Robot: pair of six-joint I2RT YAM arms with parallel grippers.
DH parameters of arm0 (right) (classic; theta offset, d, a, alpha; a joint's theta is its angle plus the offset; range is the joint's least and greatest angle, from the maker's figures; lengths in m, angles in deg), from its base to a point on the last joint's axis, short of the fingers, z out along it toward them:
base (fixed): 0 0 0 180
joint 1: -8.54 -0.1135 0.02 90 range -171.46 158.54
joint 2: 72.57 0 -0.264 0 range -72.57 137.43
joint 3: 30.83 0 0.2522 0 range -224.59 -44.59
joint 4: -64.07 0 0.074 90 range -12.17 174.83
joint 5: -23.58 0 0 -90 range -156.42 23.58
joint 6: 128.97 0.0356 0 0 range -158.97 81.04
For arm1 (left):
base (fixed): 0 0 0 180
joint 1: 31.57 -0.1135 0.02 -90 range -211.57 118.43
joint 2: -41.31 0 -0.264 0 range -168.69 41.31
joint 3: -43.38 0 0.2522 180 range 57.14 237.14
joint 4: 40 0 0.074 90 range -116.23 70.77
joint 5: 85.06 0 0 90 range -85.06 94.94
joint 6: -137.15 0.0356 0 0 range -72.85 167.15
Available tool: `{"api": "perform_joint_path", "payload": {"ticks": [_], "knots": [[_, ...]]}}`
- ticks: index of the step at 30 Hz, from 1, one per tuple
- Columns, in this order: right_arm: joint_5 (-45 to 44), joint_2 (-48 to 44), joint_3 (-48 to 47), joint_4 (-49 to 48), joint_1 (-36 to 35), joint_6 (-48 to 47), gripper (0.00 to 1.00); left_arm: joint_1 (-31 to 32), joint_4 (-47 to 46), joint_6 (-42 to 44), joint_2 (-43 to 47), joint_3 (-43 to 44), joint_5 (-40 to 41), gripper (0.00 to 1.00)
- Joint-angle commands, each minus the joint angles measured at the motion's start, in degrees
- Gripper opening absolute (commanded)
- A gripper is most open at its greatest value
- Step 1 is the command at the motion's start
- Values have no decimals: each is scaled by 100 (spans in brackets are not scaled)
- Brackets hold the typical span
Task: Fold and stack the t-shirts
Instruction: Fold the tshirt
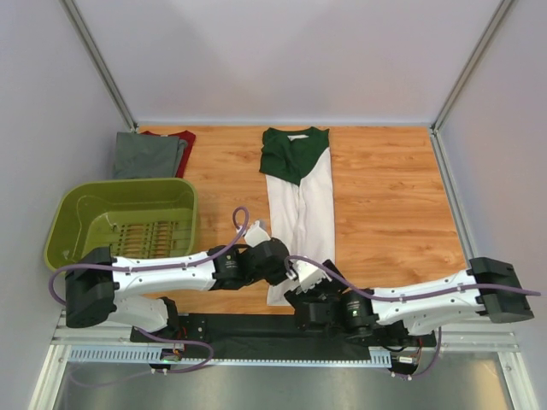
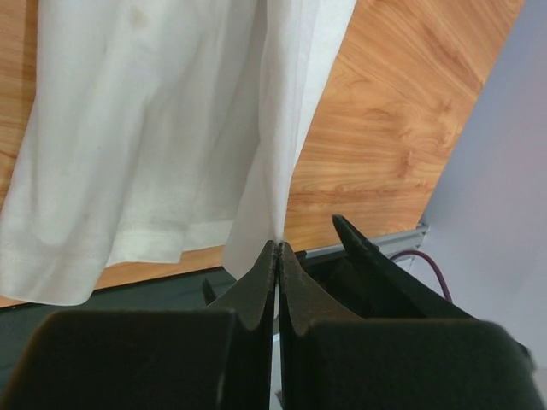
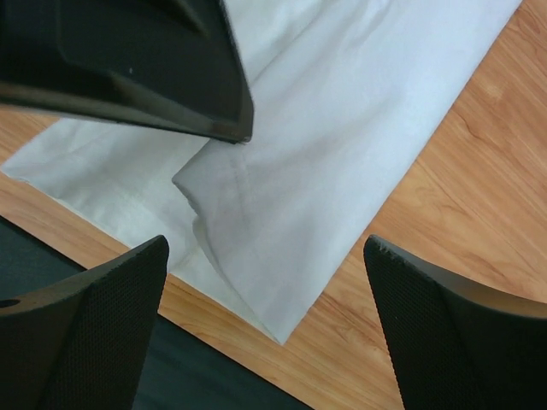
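The white t-shirt with a dark green collar [image 1: 299,201] lies folded into a long narrow strip on the wooden table, collar at the far end. My left gripper [image 1: 293,271] is shut on a fold of its near hem [image 2: 278,205] and lifts it slightly. My right gripper [image 1: 310,290] is open and empty, hovering just above the shirt's near right corner [image 3: 282,282], fingers [image 3: 102,316] apart on both sides. The grey t-shirt [image 1: 147,156] lies folded at the far left on top of the dark red t-shirt [image 1: 183,137].
An olive-green plastic basket [image 1: 60,224] stands at the left, near the left arm. The black base strip [image 1: 248,326] runs along the table's near edge. White walls enclose the table [image 1: 385,188] on three sides.
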Motion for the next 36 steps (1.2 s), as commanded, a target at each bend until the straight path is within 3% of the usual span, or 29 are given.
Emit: {"api": "perform_joint_path", "payload": {"ticks": [1, 6, 9, 15, 21, 26, 30, 31, 32, 33, 36], "knots": [[-124, 576, -271, -243, -44, 131, 97, -12, -60, -131, 271, 8, 48, 0], [-615, 842, -413, 397, -44, 859, 94, -20, 19, -166, 350, -53, 66, 0], [-906, 605, -386, 924, -35, 1580, 85, -12, 28, -175, 437, -97, 74, 0], [-889, 726, -342, 1065, -26, 1958, 69, -20, 54, -228, 605, -229, 83, 0], [-784, 754, -421, 1410, -35, 2294, 67, -12, 54, -254, 649, -299, 101, 0], [-652, 227, -193, 1383, -17, 2382, 62, -12, 28, -254, 579, -299, 22, 0], [-687, -11, -122, 1550, -9, 2583, 43, -20, -51, -246, 456, -317, -136, 0], [-704, -72, -114, 1585, 0, 2645, 21, -12, -86, -245, 421, -317, -180, 0], [-722, -90, -114, 1620, 0, 2724, 6, -12, -112, -237, 324, -317, -268, 0], [-740, -125, -105, 1673, 0, 2759, 0, -12, -130, -237, 280, -326, -312, 0], [-696, -204, -96, 1708, 0, 2777, 0, -12, -200, -228, 104, -291, -444, 0]]}}
